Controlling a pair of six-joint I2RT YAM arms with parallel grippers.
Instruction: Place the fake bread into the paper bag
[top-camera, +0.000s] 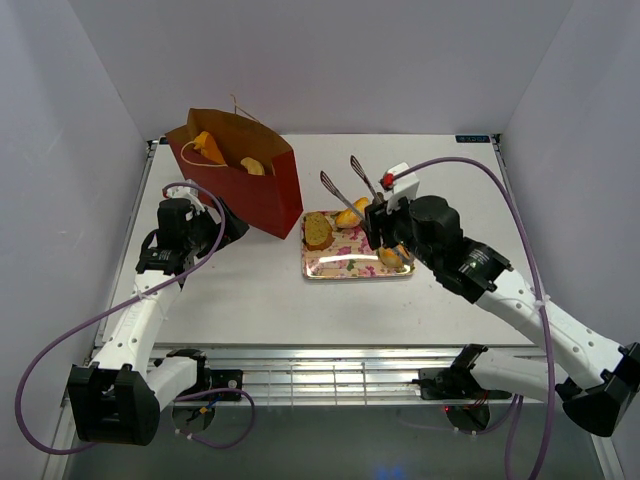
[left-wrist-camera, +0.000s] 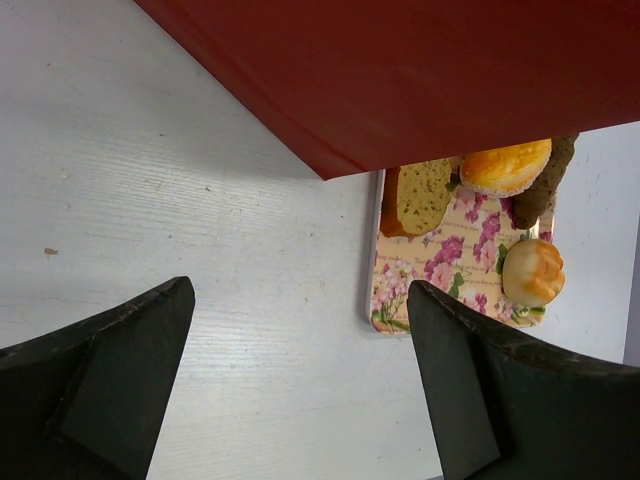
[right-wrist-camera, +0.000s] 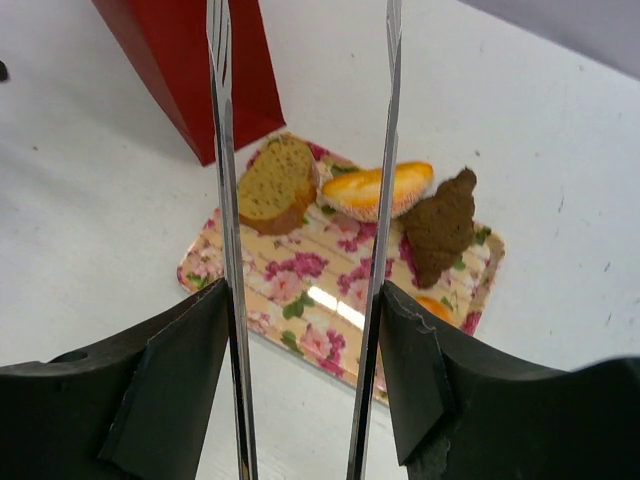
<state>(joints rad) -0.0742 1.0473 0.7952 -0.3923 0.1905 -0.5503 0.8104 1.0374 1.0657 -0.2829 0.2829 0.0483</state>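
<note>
The dark red paper bag stands open at the back left with two golden pastries inside. It also shows in the left wrist view. A toast slice, an orange roll, a brown croissant and a small round roll lie on the pink floral tray. My right gripper is part open around metal tongs, whose open tips hang above the tray. My left gripper is open and empty over the table beside the bag's base.
The tray sits right of the bag, near the table's middle. White walls enclose the table on three sides. A metal rail runs along the near edge between the arm bases.
</note>
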